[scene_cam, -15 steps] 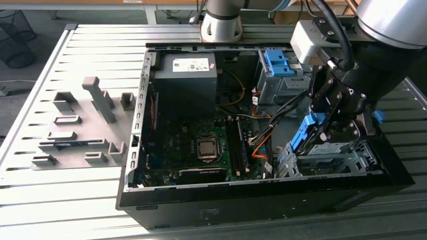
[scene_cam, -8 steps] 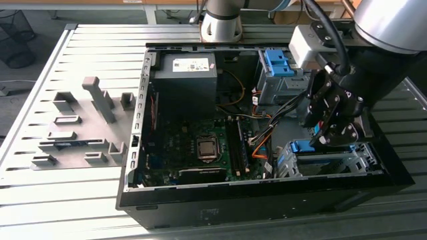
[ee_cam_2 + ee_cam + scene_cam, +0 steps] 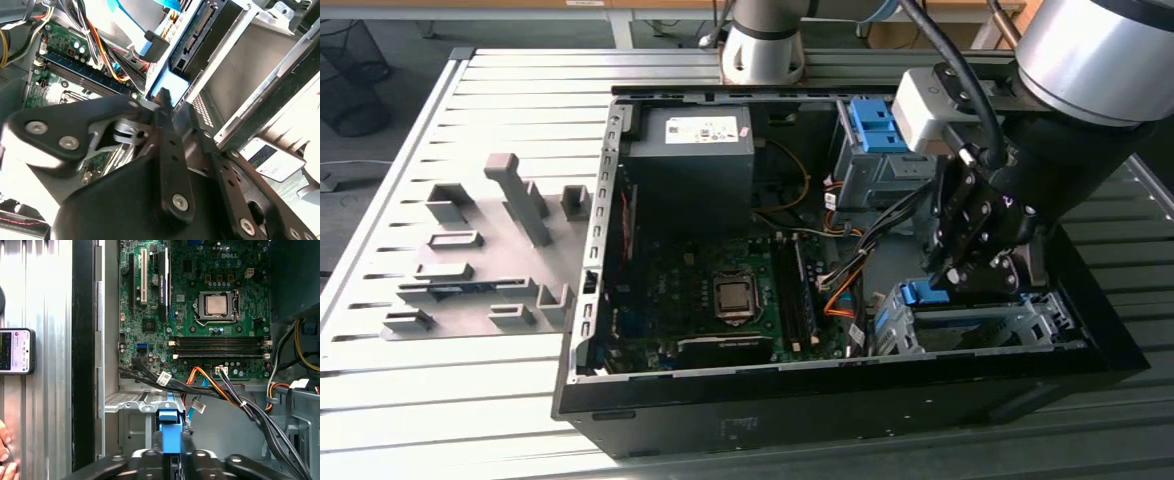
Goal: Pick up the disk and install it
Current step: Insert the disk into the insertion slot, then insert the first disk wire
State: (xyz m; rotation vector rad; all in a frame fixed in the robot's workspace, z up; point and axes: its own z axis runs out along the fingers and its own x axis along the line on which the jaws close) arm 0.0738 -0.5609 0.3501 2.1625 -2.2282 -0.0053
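The disk [image 3: 977,332] lies in the grey drive cage [image 3: 894,330] at the corner of the open computer case, on the exterior view's right. Its blue rail end [image 3: 927,294] sticks up at the cage's edge. My gripper [image 3: 977,272] stands straight over it, fingers closing on that blue end. In the first wrist view the blue rail [image 3: 167,432] runs between my fingertips [image 3: 186,449], above the cage's grey top [image 3: 130,401]. The second wrist view has the disk's dark connector edge [image 3: 199,31] sitting inside the metal frame just beyond my gripper [image 3: 166,100].
Bundled orange and black cables [image 3: 843,288] cross between the motherboard [image 3: 720,295] and the cage. A grey power supply [image 3: 694,150] and a second cage with a blue bracket [image 3: 874,122] sit further back. Grey fixture blocks [image 3: 494,250] lie outside. A phone [image 3: 15,351] and a hand [image 3: 4,450] rest beside the case.
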